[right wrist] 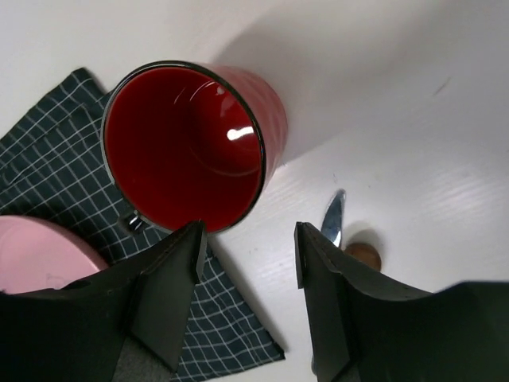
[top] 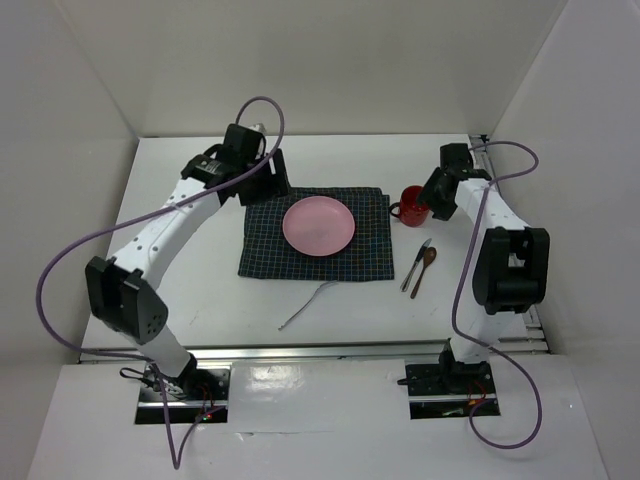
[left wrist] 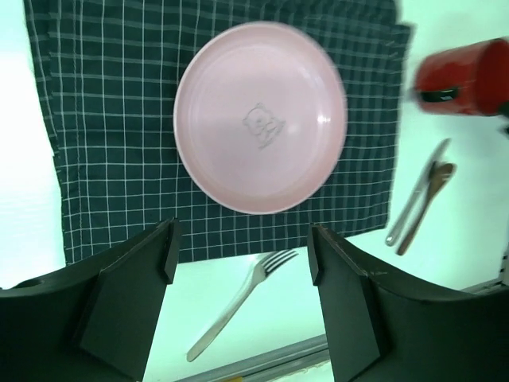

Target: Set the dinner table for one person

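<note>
Overhead, we see the fork (top: 305,305) lying slantwise on the desk (top: 220,285), nearer the left gripper (top: 268,172). Left wrist: that gripper gapes wide and empty, the fork framed between its fingers. Right wrist: the right gripper (right wrist: 248,243), partly open and empty, faces the mug (right wrist: 191,143).

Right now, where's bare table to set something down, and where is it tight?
Free: far strip of the table behind the mat; near strip between fork and spoon. Crowded: right of the mat, where mug, knife, spoon and right tool bunch up.
</note>
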Controlling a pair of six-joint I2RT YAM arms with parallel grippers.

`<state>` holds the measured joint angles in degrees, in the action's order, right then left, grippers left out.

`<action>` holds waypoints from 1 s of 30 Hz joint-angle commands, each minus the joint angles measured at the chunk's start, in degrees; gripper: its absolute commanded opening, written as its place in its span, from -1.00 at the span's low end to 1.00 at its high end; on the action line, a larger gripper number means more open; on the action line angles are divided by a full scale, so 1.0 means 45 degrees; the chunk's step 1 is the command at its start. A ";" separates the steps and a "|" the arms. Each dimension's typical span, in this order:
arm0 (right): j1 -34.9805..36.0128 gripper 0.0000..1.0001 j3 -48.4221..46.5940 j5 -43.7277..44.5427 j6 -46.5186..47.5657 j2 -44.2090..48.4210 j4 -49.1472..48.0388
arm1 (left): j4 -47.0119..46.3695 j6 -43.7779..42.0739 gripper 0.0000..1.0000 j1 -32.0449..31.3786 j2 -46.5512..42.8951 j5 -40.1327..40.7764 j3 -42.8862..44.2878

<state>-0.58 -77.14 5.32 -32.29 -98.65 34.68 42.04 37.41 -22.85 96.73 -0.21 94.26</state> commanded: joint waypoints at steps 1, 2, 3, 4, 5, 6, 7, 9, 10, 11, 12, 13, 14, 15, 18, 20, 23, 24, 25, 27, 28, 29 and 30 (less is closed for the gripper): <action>-0.0067 0.15 -0.0572 -0.0284 -0.0031 -0.0575 -0.1005 | 0.0423 -0.0286 0.64 -0.0195 -0.1200 0.0827 -0.0397; -0.0067 0.13 -0.0572 -0.0284 -0.0031 -0.0693 -0.1007 | 0.0423 -0.0402 0.64 -0.0311 -0.1395 0.0827 -0.0399; -0.0067 0.06 -0.0572 -0.0284 -0.0147 -0.0811 -0.1007 | 0.0423 -0.0403 0.64 -0.0313 -0.1707 0.0827 -0.0554; -0.0067 0.02 -0.0572 -0.0284 -0.0148 -0.0986 -0.1007 | 0.0423 -0.0403 0.64 -0.0313 -0.1826 0.0827 -0.0556; -0.0067 -0.02 -0.0572 -0.0284 -0.0148 -0.0988 -0.1007 | 0.0539 -0.0403 0.64 -0.0313 -0.1827 0.0963 -0.0556; -0.0067 -0.07 -0.0572 -0.0130 -0.0148 -0.1123 -0.1007 | 0.0540 -0.0403 0.64 -0.0313 -0.1982 0.0964 -0.0672; -0.0067 -0.16 -0.0572 0.0065 -0.0148 -0.1124 -0.1007 | 0.0540 -0.0519 0.64 -0.0313 -0.2099 0.1080 -0.0673; -0.0067 -0.25 -0.0708 0.0320 -0.0148 -0.1261 -0.1007 | 0.0540 -0.0520 0.64 -0.0313 -0.2101 0.1081 -0.0673; -0.0067 -0.28 -0.0844 0.0321 -0.0148 -0.1416 -0.1007 | 0.0540 -0.0520 0.61 -0.0313 -0.2101 0.1081 -0.0673; -0.0067 -0.30 -0.0980 0.0321 -0.0148 -0.1417 -0.1007 | 0.0540 -0.0636 0.61 -0.0313 -0.2101 0.1081 -0.0673; -0.0067 -0.30 -0.1098 0.0437 -0.0148 -0.1591 -0.1007 | 0.0540 -0.0637 0.61 -0.0313 -0.2101 0.1081 -0.0673; -0.0067 -0.30 -0.1099 0.0438 -0.0148 -0.1593 -0.1007 | 0.0540 -0.0637 0.61 -0.0313 -0.2101 0.1081 -0.0673; -0.0067 -0.41 -0.1273 0.0438 -0.0148 -0.1767 -0.0871 | 0.0540 -0.0637 0.61 -0.0313 -0.2101 0.1081 -0.0673; -0.0067 -0.49 -0.1468 0.0554 -0.0148 -0.1924 -0.0754 | 0.0540 -0.0637 0.61 -0.0313 -0.2101 0.1081 -0.0673; -0.0067 -0.70 -0.1918 0.0692 -0.0148 -0.2042 -0.0617 | 0.0657 -0.0754 0.61 -0.0313 -0.2101 0.1081 -0.0673; -0.0183 -0.82 -0.2250 0.0925 -0.0011 -0.2158 -0.0461 | 0.0657 -0.0891 0.61 -0.0313 -0.2217 0.1081 -0.0673; -0.0184 -1.00 -0.2914 0.1063 0.0124 -0.2160 -0.0110 | 0.0775 -0.0891 0.61 -0.0313 -0.2218 0.1081 -0.0673; -0.0184 -1.00 -0.3051 0.1063 0.0126 -0.2005 -0.0108 | 0.0775 -0.0891 0.61 -0.0313 -0.2334 0.1081 -0.0673; -0.0184 -1.00 -0.3226 0.1063 0.0242 -0.2003 0.0008 | 0.0775 -0.1007 0.61 -0.0313 -0.2335 0.1081 -0.0673; -0.0184 -1.00 -0.3402 0.1063 0.0378 -0.1673 0.0009 | 0.0775 -0.1008 0.61 -0.0313 -0.2335 0.1081 -0.0673; -0.0048 -1.00 -0.3578 0.1063 0.0379 -0.1671 0.0009 | 0.0775 -0.1008 0.61 -0.0313 -0.2335 0.1081 -0.0673; 0.0069 -1.00 -0.3696 0.1063 0.0534 -0.1517 0.0009 | 0.0775 -0.1008 0.61 -0.0313 -0.2335 0.1081 -0.0537; 0.0341 -1.00 -0.3851 0.1063 0.0729 -0.1515 0.0183 | 0.0929 -0.1008 0.61 -0.0313 -0.2335 0.1217 -0.0536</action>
<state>-0.58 -89.54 9.47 -30.72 -109.23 36.01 45.47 34.39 -24.21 88.09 4.05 91.37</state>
